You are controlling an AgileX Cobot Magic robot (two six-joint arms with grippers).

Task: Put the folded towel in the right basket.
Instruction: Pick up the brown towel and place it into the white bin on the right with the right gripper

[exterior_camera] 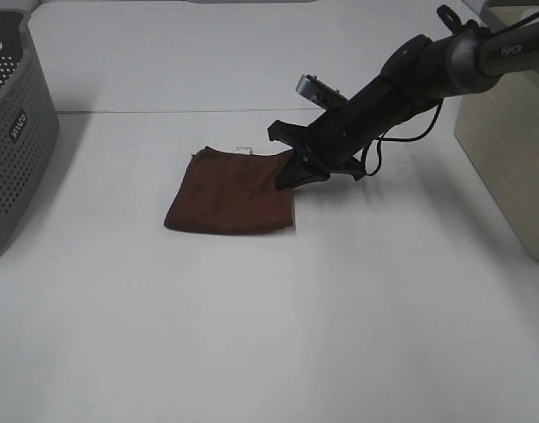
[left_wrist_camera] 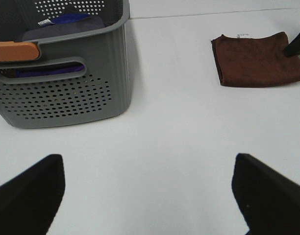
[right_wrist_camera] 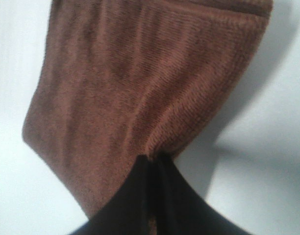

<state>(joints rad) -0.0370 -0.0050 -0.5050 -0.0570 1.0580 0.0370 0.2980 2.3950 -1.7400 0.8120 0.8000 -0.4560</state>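
A folded brown towel (exterior_camera: 230,192) lies on the white table, left of centre. My right gripper (exterior_camera: 287,176) reaches in from the right and is shut on the towel's right edge. In the right wrist view the black fingers (right_wrist_camera: 155,181) pinch the brown cloth (right_wrist_camera: 135,83), which puckers at the grip. The towel also shows in the left wrist view (left_wrist_camera: 255,58). The beige right basket (exterior_camera: 512,150) stands at the right edge. My left gripper (left_wrist_camera: 150,191) is open and empty, its fingertips (left_wrist_camera: 27,191) high over bare table.
A grey perforated basket (exterior_camera: 10,141) stands at the left edge; in the left wrist view it (left_wrist_camera: 62,93) holds purple and dark cloths. The white table (exterior_camera: 269,335) spreads in front.
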